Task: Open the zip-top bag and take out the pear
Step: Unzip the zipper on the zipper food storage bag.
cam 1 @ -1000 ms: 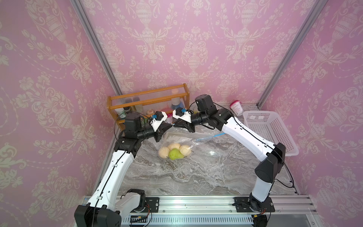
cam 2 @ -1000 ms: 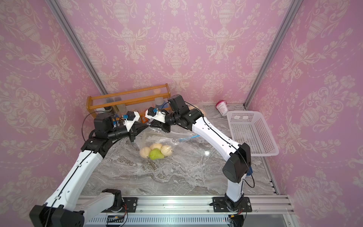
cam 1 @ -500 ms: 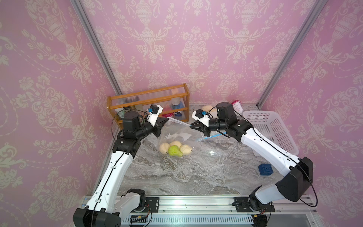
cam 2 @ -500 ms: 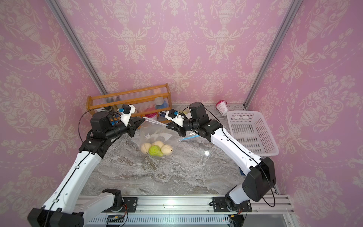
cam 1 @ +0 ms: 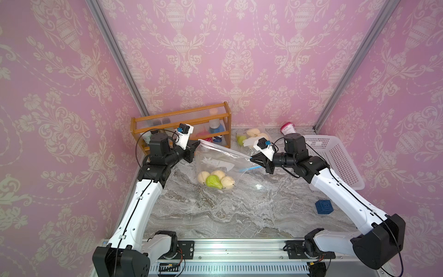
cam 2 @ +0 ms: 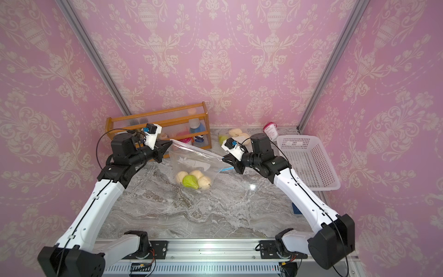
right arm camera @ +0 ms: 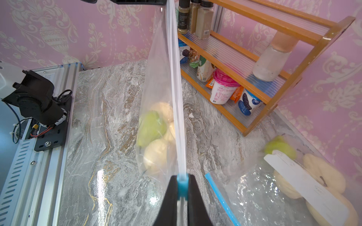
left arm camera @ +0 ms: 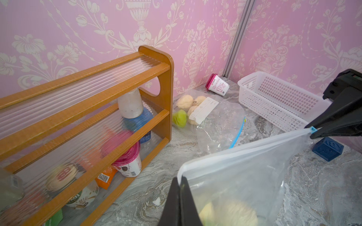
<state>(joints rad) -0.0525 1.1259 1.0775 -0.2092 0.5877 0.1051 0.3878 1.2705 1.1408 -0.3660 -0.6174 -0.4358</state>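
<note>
Left jaws: we see them pinched together on the upper corner of the zip-top bag [cam 1: 220,163] nearest the wooden rack [cam 1: 179,117].
Right jaws: clamped on the blue slider [right arm camera: 182,185] at the opposite end of the bag's top edge.
Bag: it hangs stretched between both arms. The top edge is taut and slopes down toward the right arm, and the loaded bottom is down at the counter [cam 1: 215,211].
Seal: along the top edge the two sides lie together in the right wrist view; we cannot tell whether any part is open.
Pear [cam 1: 213,181]: green, inside the bag at its bottom, touching three pale yellow fruits.
Second bag [left arm camera: 215,121]: flat at the back of the counter, just beside the rack's end, holding green and pale fruit and a white label.
Nearby: we note a white basket [cam 1: 335,156] beyond the right arm, a blue cube [cam 1: 324,207] in front of it, and a pink-lidded cup [cam 1: 288,128] near the back corner.
</note>
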